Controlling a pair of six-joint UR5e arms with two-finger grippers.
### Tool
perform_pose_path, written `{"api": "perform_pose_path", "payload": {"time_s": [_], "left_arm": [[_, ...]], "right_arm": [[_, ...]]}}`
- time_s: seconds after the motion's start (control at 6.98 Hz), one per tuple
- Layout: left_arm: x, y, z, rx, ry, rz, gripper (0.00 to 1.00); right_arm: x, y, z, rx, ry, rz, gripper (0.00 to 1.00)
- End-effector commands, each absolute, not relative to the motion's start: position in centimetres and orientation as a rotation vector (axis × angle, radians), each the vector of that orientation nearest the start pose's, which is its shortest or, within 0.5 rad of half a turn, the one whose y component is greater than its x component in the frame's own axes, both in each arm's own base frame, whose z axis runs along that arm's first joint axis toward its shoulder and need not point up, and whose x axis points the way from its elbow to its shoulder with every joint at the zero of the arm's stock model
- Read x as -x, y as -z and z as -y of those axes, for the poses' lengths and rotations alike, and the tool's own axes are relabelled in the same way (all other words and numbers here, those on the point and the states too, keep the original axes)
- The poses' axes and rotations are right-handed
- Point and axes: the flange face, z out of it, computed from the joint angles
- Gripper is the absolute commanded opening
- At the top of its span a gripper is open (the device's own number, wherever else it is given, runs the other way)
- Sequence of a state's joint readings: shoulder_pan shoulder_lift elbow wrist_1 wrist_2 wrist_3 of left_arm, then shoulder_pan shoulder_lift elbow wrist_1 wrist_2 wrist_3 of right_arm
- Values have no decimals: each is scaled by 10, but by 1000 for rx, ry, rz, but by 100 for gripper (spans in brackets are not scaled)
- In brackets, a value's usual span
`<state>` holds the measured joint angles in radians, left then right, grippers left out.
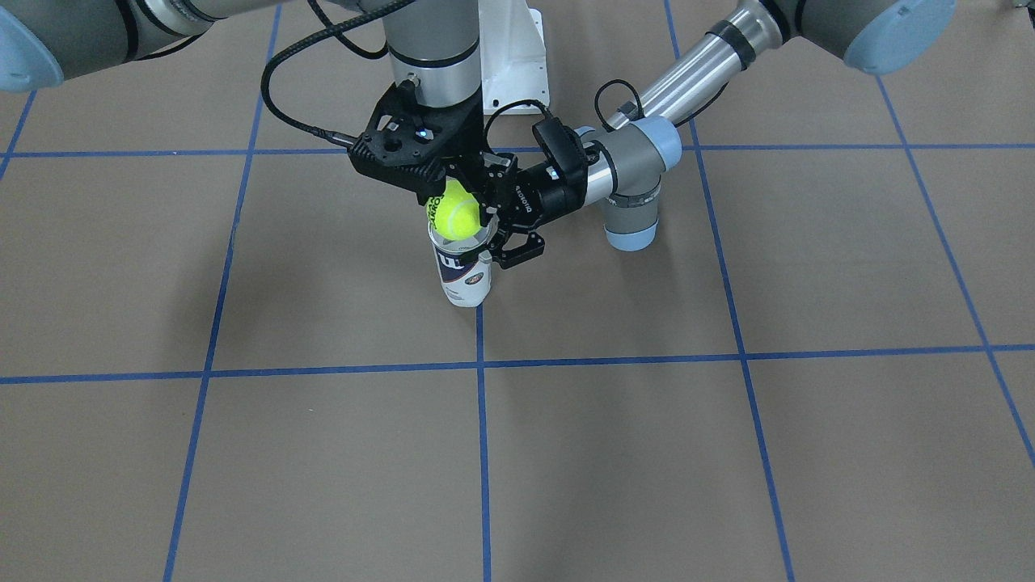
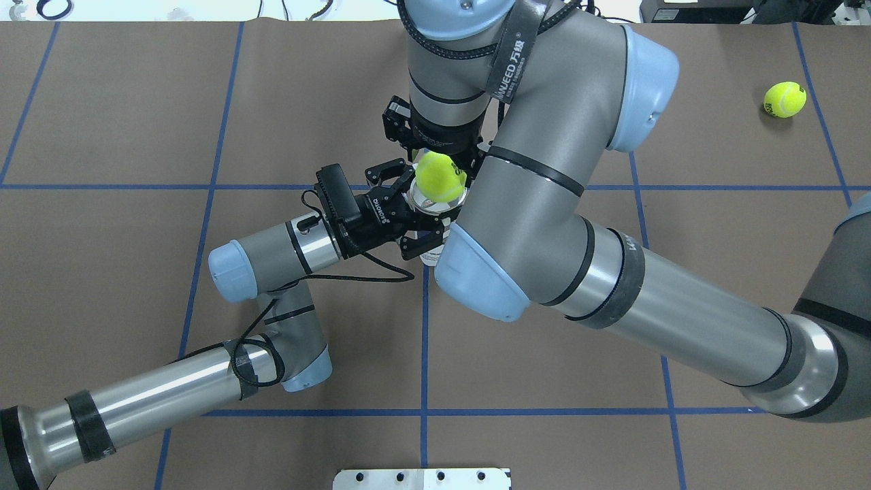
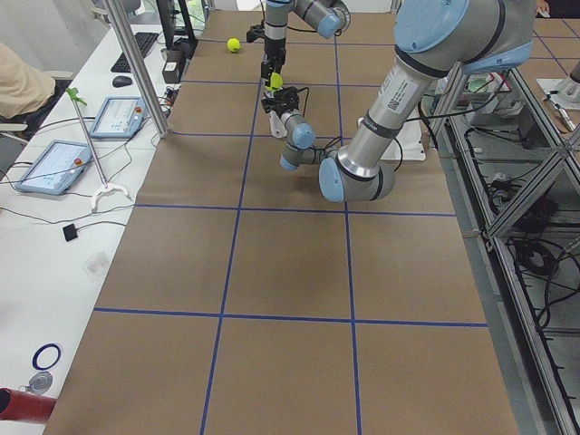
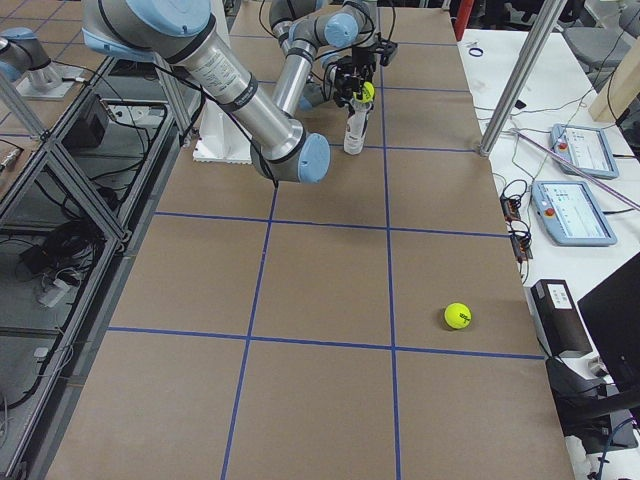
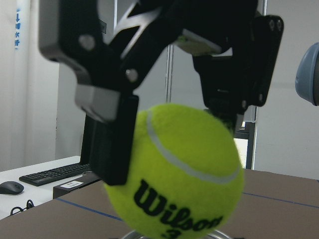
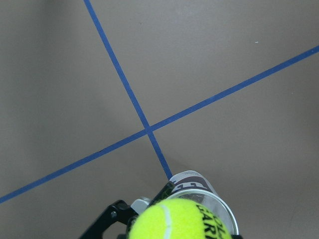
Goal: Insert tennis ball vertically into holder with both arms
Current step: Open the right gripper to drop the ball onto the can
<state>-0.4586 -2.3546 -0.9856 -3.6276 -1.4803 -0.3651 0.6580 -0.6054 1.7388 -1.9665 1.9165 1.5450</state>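
The tennis ball [image 1: 454, 212] is neon yellow-green with black lettering. My right gripper [image 1: 449, 200] hangs straight down and is shut on it, a black finger [image 5: 112, 144] pressing each side. The ball [image 2: 440, 177] sits right at the open mouth of the holder [image 1: 466, 276], a clear can with a white and navy label, held upright just above the table. My left gripper [image 2: 425, 209] comes in level from the side and is shut on the holder's upper part. In the right wrist view the ball [image 6: 179, 221] covers most of the holder's rim [image 6: 199, 185].
A second tennis ball [image 2: 784, 99] lies on the brown, blue-taped table far to my right. The white pedestal base [image 1: 514, 73] stands behind the holder. Tablets and a keyboard sit on a side desk [image 3: 54, 163], where part of a person [image 3: 18, 82] shows.
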Motion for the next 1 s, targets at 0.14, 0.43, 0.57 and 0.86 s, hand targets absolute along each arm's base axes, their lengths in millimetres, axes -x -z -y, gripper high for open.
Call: {"api": "perform_pose_path", "payload": {"time_s": [0.14,0.43,0.57,0.86], "left_arm": [[-563,-246,437,-1711,-297,-1492,81],[-563,-246,437,-1710,-296,-1493,85],[-562,-245,436,-1711,-294,-1497,91],[-563,-245,437,-1709,-295,-1495,99]], "right_arm": [[441,-48,467,60,-462,807,100],[432,-45,470,49,-463,816,100],[425,-47,477,43,-470,815,100],[422,-50,479,38,-468,813,100]]}}
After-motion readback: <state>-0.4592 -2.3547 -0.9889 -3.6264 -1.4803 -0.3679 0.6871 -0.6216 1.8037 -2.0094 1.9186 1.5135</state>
